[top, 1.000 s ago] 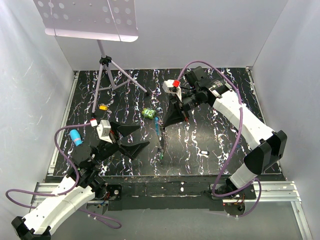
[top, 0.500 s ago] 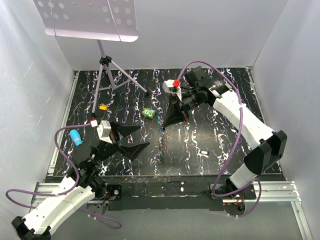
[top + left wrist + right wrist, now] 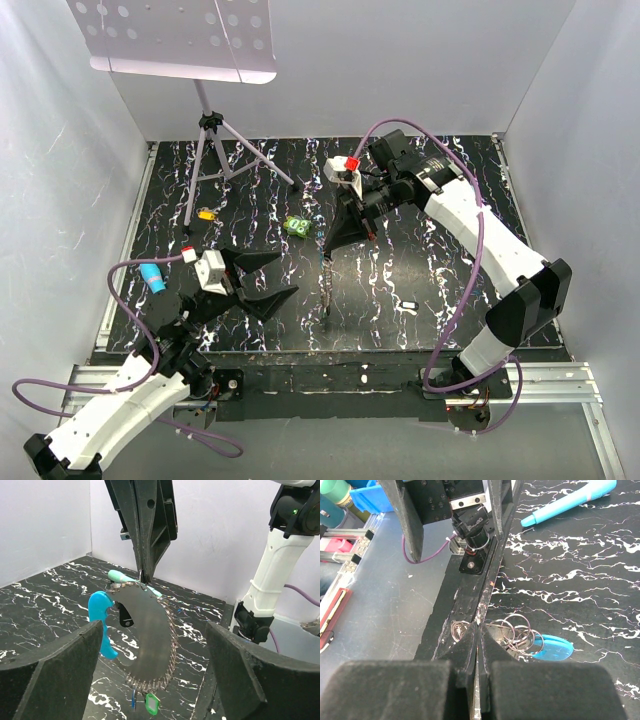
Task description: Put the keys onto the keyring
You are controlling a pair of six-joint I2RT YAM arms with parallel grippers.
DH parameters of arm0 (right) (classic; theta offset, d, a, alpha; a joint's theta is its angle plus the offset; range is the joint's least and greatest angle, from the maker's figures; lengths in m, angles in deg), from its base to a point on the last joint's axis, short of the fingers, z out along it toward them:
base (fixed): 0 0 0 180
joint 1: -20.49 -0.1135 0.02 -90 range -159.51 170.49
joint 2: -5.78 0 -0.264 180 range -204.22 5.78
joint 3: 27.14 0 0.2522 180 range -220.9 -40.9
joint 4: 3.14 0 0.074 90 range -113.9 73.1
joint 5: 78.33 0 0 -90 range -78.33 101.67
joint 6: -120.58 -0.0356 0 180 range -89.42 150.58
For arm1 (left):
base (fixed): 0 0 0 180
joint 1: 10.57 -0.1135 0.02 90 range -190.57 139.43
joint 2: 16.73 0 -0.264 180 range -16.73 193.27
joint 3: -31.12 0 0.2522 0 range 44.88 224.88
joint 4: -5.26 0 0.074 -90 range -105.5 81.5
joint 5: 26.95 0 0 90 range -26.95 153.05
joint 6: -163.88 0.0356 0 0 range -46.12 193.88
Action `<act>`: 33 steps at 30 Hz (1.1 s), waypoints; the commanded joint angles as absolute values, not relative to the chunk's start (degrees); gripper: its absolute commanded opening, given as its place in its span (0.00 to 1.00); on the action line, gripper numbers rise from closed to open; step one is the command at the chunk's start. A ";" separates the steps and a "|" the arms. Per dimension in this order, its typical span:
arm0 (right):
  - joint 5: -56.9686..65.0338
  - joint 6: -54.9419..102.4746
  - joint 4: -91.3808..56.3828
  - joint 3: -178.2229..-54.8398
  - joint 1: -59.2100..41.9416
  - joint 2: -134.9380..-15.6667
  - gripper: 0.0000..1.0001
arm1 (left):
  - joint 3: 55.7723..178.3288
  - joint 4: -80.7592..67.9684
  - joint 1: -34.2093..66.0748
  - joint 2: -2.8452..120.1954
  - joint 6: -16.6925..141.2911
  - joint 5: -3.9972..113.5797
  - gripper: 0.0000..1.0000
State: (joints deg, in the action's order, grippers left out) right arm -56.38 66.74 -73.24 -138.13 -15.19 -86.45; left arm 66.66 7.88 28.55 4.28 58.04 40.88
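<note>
Pinching the top of the keyring (image 3: 172,636) between the closed right jaws, with the right arm (image 3: 470,215) reaching forward and tipped slightly down over the surface (image 3: 420,250). Suspended below those jaws, with the blue clip (image 3: 102,622) to one side and the keys (image 3: 150,702) at the lowest point. Spread wide at the left jaws, on a raised left arm (image 3: 110,415), aimed at the loop just ahead, without contact.

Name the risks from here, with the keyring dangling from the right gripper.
1. The right gripper pinches the keyring with only its fingertips, on thin chain; it may slip out.
2. The loop hangs free, so it could swing or twist as the open left gripper approaches.
3. The keys at its lower end are tiny and the blue clip juts out; the left fingers might catch the clip instead.
</note>
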 commanded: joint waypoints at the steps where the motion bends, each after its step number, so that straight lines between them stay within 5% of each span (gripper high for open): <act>1: -59.96 66.53 -71.22 -140.92 -15.28 -85.98 0.01 | 67.47 9.77 28.46 5.68 61.13 42.04 0.79; 9: -60.05 65.65 -70.08 -139.77 -15.89 -85.37 0.01 | 69.13 19.00 28.46 15.51 61.75 39.94 0.51; 19: -60.22 65.12 -69.46 -139.16 -16.07 -85.36 0.01 | 70.54 24.55 28.46 21.76 61.84 37.65 0.33; 33: -60.22 64.51 -68.94 -139.07 -16.42 -85.45 0.01 | 71.42 28.06 28.46 25.89 60.43 35.98 0.28</act>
